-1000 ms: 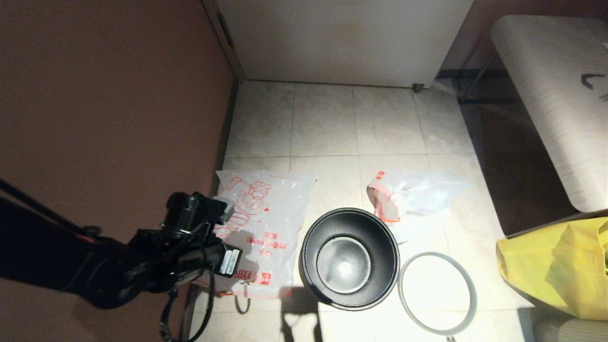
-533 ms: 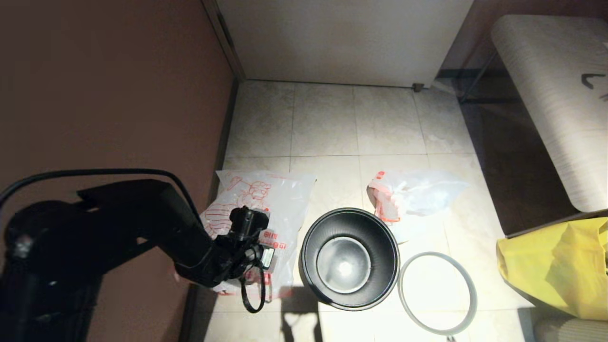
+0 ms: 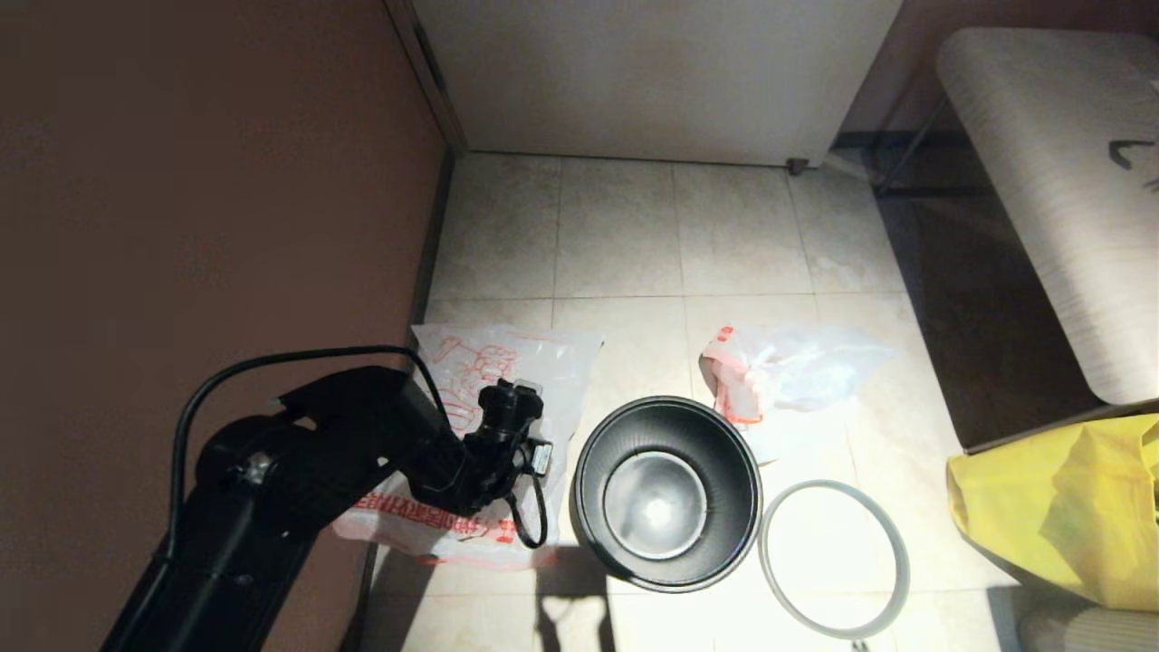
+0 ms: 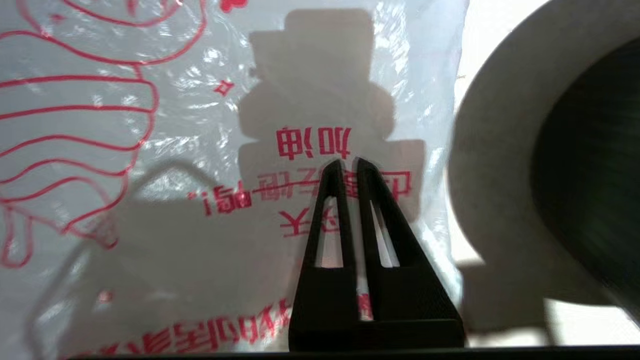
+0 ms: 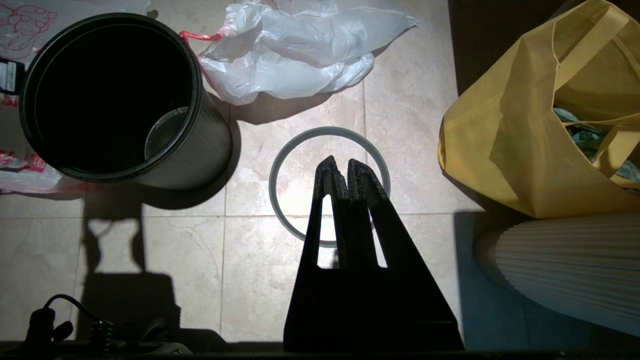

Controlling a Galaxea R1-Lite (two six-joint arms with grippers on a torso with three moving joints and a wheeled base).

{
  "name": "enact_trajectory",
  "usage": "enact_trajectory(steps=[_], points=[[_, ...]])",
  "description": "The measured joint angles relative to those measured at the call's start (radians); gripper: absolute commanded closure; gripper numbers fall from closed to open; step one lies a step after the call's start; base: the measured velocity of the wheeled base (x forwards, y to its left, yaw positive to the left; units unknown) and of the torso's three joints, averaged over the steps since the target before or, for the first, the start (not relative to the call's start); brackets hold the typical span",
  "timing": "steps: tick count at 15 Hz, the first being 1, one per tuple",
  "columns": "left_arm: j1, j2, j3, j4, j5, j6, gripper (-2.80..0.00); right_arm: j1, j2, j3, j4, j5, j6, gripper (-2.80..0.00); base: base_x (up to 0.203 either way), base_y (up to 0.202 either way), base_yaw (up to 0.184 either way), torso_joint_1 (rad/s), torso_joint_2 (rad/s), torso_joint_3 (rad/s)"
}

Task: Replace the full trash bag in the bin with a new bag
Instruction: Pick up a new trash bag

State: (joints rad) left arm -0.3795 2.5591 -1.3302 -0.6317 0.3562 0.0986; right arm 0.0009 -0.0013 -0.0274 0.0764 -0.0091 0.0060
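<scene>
We had the left claw (image 4: 348, 162) over the new bag (image 3: 507, 380), flat on the floor left of the empty bin (image 3: 667, 493), fingers nearly pressed together, pinching nothing. Next: spread, descend, pinch the film.

Head cam looks down; L wrist cam close over new bag (image 4: 150, 150); both wrists share bin (image 5: 110, 95).

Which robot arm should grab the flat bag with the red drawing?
The left one, probably. Its claw hangs right over the new bag, beside the bin. The right claw only points toward the grey hoop.
</scene>
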Motion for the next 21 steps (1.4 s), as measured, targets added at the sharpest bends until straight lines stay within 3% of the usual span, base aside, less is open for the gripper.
enact_trajectory(steps=[8, 11, 14, 21], points=[[0.022, 0.133, -0.112, -0.019, -0.03, 0.005, -2.8, 0.0, 0.0, 0.0, 0.0, 0.0, 0.0, 0.0, 0.0, 0.0, 0.0, 0.0, 0.0, 0.0], [0.012, 0.152, -0.069, -0.109, -0.09, 0.01, -2.8, 0.0, 0.0, 0.0, 0.0, 0.0, 0.0, 0.0, 0.0, 0.0, 0.0, 0.0, 0.0, 0.0], [-0.011, 0.188, -0.062, -0.141, -0.102, 0.035, -2.8, 0.0, 0.0, 0.0, 0.0, 0.0, 0.0, 0.0, 0.0, 0.0, 0.0, 0.0, 0.0, 0.0], [-0.027, 0.309, -0.26, -0.145, -0.066, 0.124, -2.8, 0.001, 0.0, 0.0, 0.0, 0.0, 0.0, 0.0, 0.0, 0.0, 0.0, 0.0, 0.0, 0.0]])
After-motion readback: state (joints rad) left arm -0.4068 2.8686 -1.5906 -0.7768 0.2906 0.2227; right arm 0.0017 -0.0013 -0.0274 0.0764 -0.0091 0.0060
